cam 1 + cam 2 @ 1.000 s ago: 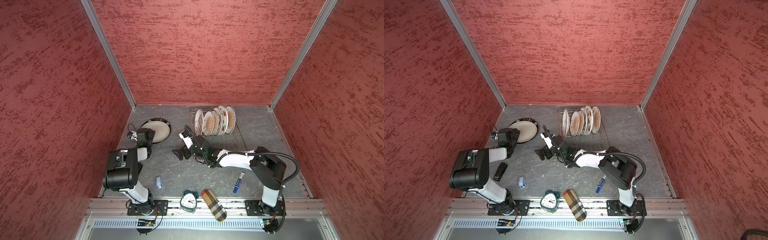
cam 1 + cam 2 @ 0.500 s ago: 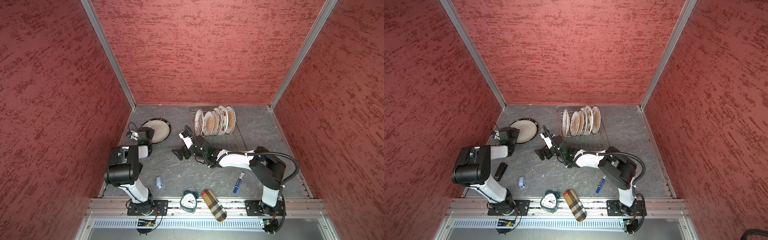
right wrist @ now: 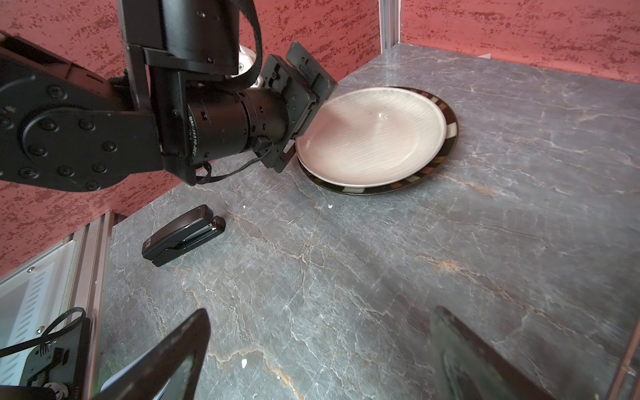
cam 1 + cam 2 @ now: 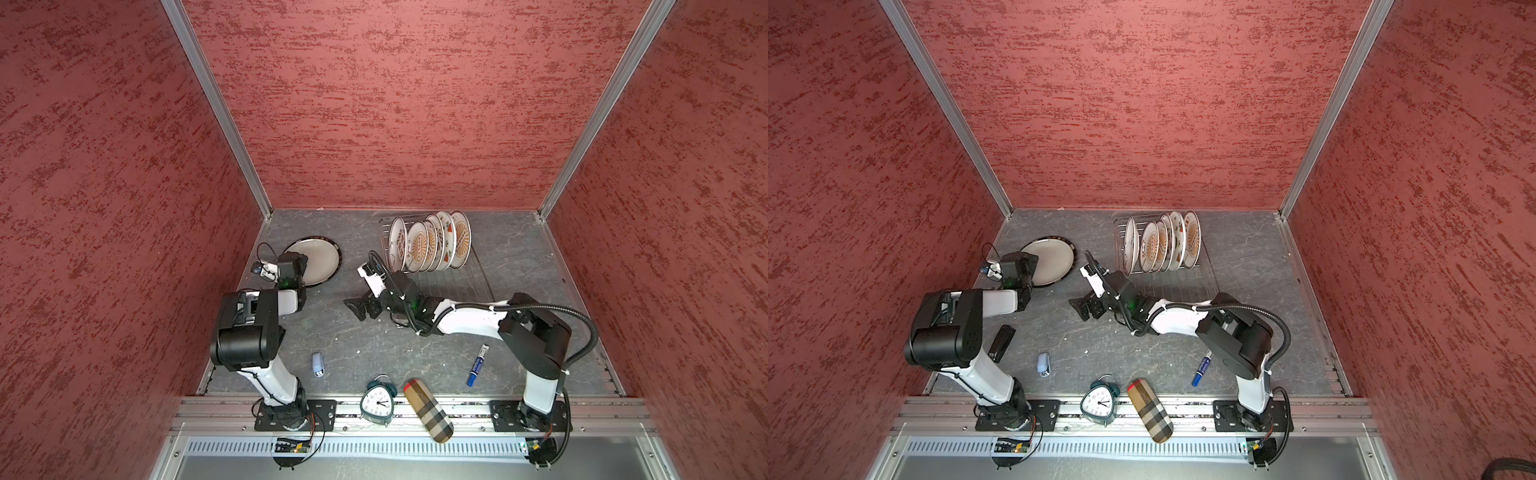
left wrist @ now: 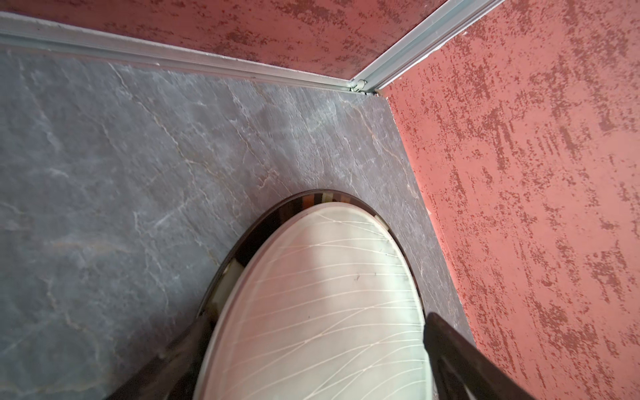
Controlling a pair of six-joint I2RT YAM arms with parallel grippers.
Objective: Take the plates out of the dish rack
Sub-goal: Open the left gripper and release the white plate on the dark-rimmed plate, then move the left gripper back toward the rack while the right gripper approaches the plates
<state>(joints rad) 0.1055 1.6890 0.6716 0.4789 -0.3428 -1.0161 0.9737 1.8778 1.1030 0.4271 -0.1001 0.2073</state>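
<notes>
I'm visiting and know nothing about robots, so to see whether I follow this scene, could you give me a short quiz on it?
1. How many plates stand in the dish rack?
2. The grey-white plate lies on: A the dish rack, B the dark striped-rim plate, C the clock.
3. True or false: the right gripper holds a plate.
Key: 1 six; 2 B; 3 false, its jaws stand open and empty.
</notes>
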